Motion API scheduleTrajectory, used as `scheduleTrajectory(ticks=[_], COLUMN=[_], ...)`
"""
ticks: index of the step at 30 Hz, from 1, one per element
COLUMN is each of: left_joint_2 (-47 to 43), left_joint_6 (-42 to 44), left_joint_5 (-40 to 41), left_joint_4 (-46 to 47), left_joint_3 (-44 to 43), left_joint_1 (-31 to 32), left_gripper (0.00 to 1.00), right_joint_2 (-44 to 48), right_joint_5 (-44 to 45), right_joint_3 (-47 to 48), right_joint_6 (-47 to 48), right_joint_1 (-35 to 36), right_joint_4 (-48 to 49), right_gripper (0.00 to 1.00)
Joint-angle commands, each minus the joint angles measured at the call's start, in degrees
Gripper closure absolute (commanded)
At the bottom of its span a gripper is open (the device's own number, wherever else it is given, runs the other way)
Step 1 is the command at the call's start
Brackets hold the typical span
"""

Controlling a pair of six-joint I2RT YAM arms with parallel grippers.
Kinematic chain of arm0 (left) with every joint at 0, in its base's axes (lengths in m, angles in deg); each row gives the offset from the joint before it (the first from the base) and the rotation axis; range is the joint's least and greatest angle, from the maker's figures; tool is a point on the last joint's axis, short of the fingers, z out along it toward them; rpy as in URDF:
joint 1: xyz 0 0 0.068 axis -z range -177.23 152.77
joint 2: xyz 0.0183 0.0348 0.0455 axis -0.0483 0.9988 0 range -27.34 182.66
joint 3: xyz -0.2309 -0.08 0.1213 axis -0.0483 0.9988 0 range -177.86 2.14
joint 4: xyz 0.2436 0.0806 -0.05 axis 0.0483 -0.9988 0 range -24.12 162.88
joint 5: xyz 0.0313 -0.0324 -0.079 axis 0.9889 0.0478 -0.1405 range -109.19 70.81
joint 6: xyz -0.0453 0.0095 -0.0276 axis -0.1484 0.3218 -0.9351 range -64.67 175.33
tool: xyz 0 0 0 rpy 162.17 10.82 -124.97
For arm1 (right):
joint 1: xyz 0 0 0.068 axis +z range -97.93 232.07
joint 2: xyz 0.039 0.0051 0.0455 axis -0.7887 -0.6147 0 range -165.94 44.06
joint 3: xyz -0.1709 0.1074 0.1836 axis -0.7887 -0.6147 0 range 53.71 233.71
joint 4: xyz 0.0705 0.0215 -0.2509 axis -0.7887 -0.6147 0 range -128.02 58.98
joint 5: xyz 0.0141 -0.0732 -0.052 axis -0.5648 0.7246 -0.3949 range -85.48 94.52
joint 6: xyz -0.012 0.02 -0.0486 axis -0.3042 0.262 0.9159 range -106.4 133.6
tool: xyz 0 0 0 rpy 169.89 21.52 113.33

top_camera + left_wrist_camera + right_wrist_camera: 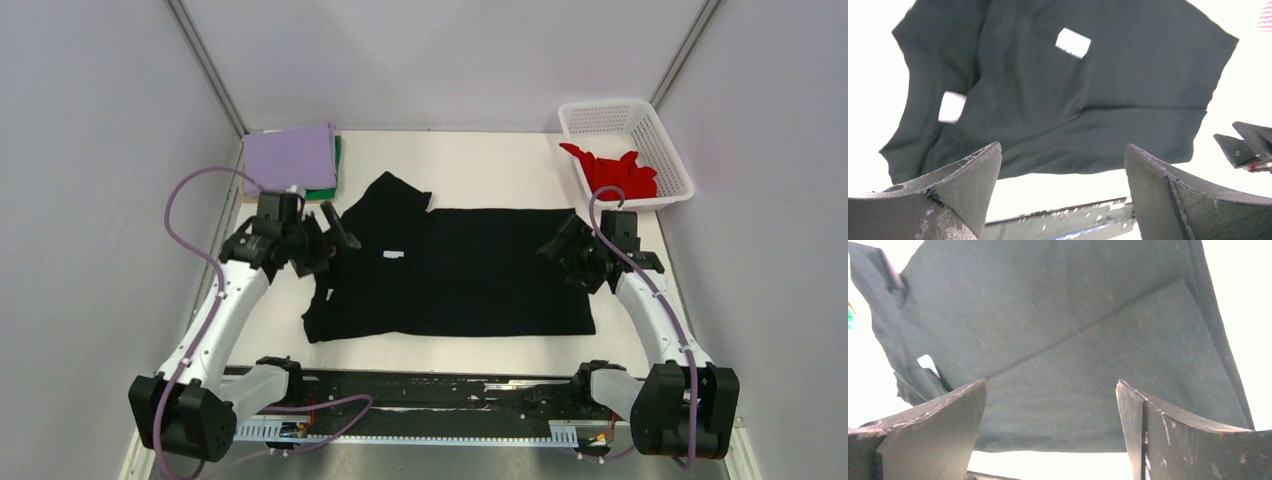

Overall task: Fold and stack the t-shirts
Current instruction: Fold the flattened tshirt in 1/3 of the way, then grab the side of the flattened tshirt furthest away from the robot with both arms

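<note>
Spread wide and gripping nothing, the left tool [1063,145] is hanging well above the collar end of the black t-shirt [470,275], while the right tool [1052,382], likewise parted and empty, is hovering over the hem end. That shirt is lying flat across the middle of the bench [480,160], white neck label [391,256] showing, one sleeve poking toward the far side. At the far left corner a folded lilac t-shirt [290,155] is sitting on a green t-shirt [337,170], and a red t-shirt [620,172] is lying crumpled in the white basket [600,108] at far right.
</note>
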Motion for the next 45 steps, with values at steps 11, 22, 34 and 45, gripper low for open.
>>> scheduleTrajectory(ticks=[11,22,34,45], left_joint_2=[55.2,83.9,94.5,94.4], left_joint_6=[19.3,27.7,26.2,27.6], left_joint_5=[9.7,16.7,19.1,21.0], left_joint_4=[4.0,0.2,1.5,-3.7], left_joint_3=[-54.6,-88.7,-95.0,-93.9], left_joint_1=[4.0,6.4,8.5,10.0], left_gripper=[0.00,0.00,0.15,0.45], right_joint_2=[-7.6,-9.7,-9.6,-8.7], right_joint_5=[6.3,10.6,10.6,12.1], right_joint_3=[7.6,6.6,4.2,3.8], right_joint_6=[2.2,3.7,3.5,3.4], right_joint_1=[-0.2,-0.2,-0.2,-0.2], right_joint_4=[11.1,11.7,13.4,13.4], right_gripper=[0.00,0.00,0.00,0.00])
